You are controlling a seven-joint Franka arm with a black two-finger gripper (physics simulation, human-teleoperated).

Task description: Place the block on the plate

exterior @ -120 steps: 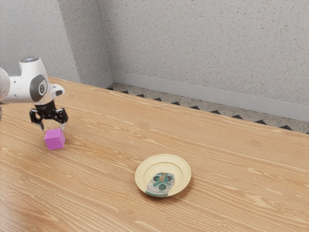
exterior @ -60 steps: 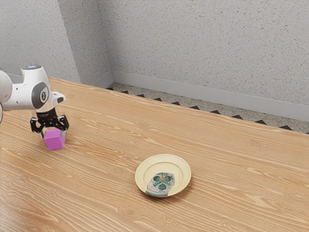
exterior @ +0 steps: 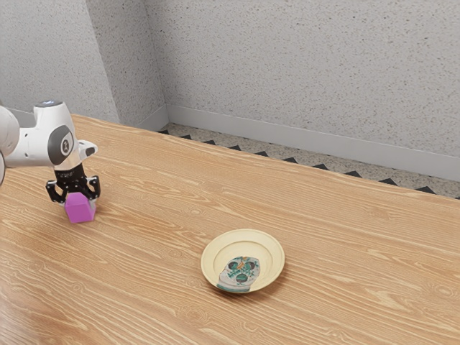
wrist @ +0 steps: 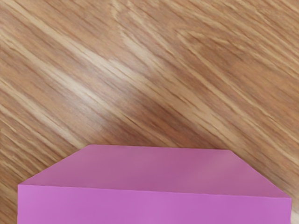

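On the table sits a plain purple-pink block

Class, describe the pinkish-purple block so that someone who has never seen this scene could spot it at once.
On the wooden table, find the white robot arm at the exterior view's left. Right at its black gripper is the block, a plain pinkish-purple cube. Its flat faces and single colour set it apart from the round cream plate, which bears a patterned, skull-like shape.
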